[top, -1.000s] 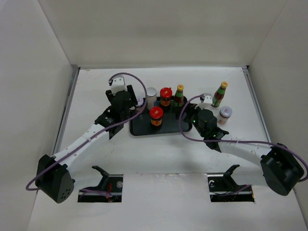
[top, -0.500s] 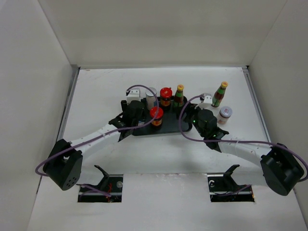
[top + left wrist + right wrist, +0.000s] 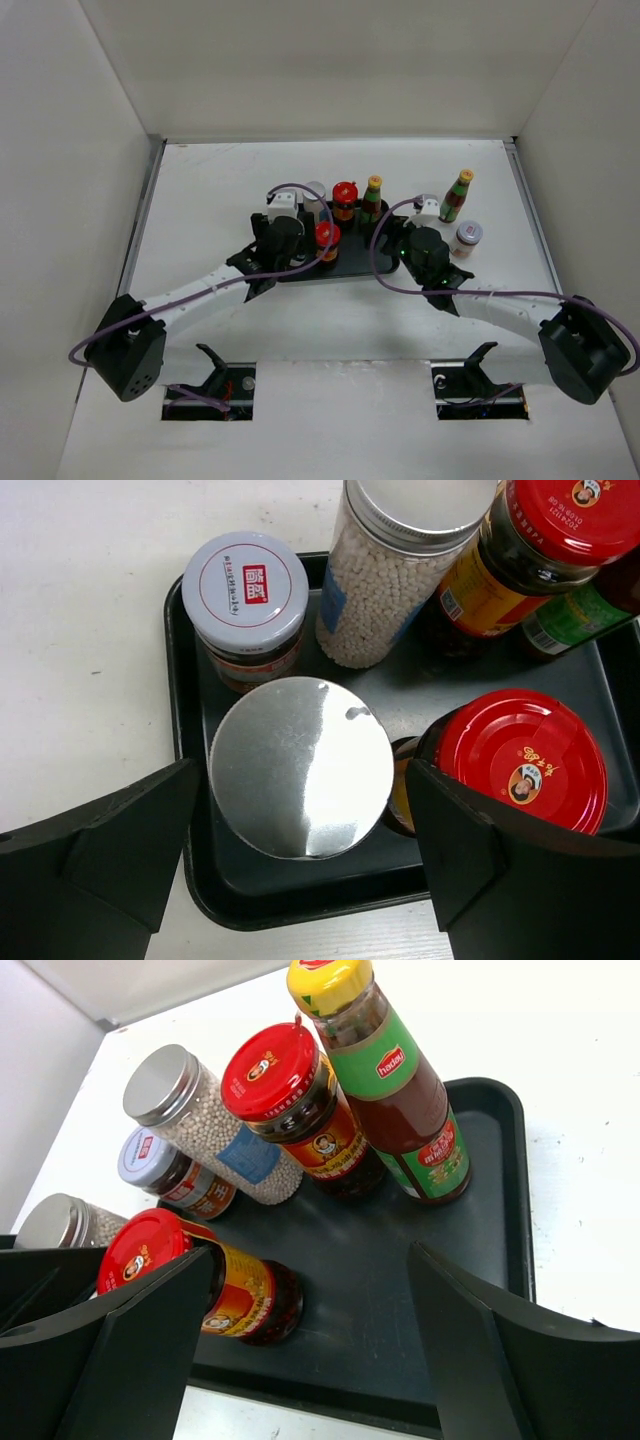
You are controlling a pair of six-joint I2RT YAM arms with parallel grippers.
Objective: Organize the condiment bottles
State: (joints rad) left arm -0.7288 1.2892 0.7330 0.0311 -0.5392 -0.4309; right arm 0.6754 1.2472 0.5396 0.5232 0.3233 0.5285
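L gripper (image 3: 302,790) unclenched, jaws just clear either side of silver-capped shaker (image 3: 300,765), tray (image 3: 190,630) near-left corner. R gripper (image 3: 310,1260) spread wide, empty.

Top view: fixed, high, at the near edge, looking down over the whole table (image 3: 340,320), far. Left wrist: close, straight down on tray (image 3: 215,880) left end. Right wrist: close, oblique across same tray (image 3: 400,1290)

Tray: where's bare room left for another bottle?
The tray is bare at its right end: the floor between the near red-lidded jar and the right rim, in front of the yellow-capped bottle. The left end is crowded: near shaker, pale-lidded jar and far shaker stand close together.
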